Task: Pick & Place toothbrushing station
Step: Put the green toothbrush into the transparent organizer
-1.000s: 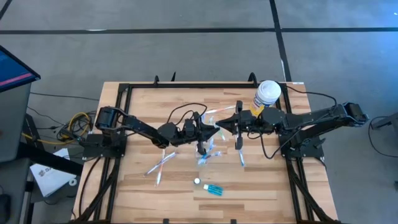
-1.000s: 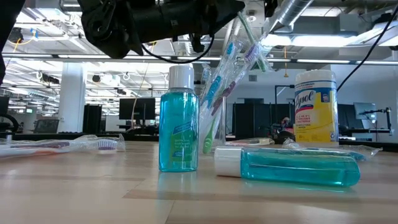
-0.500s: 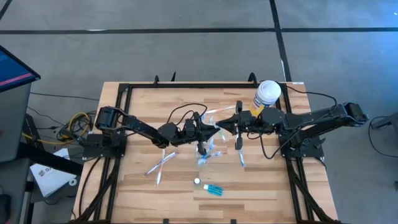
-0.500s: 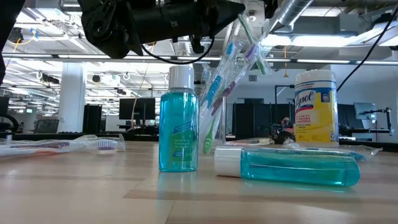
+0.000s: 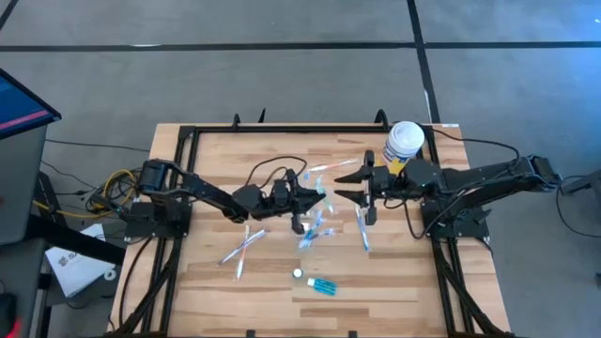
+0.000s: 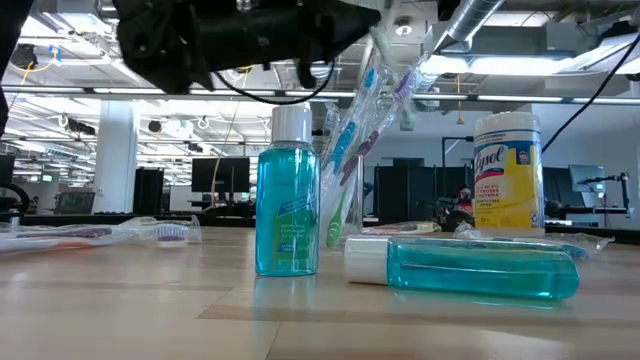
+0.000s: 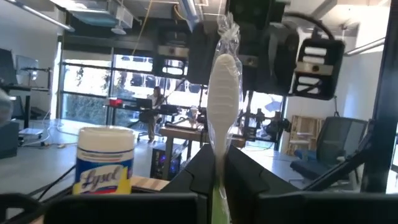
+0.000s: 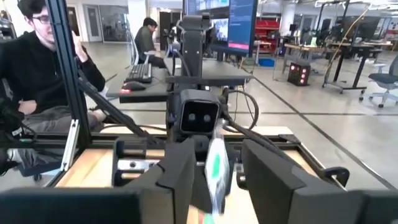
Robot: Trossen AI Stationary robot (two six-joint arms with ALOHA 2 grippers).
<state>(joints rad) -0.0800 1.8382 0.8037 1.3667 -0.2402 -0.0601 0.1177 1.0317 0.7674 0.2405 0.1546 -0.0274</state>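
On the wooden table (image 5: 207, 282), several wrapped toothbrushes (image 6: 372, 105) stood in the tumbler (image 6: 345, 195); beside it, left gripper (image 5: 302, 195) pinched one, right gripper (image 5: 349, 184) spread; others (image 5: 242, 248) lay loose nearby.

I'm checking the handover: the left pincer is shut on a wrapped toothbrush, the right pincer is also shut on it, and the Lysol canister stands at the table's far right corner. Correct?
One thing is wrong: the right pincer is open, its fingers standing apart on either side of the wrapped toothbrush, as the right wrist view shows. The left pincer is shut on it, and the Lysol canister does stand at the far right corner.
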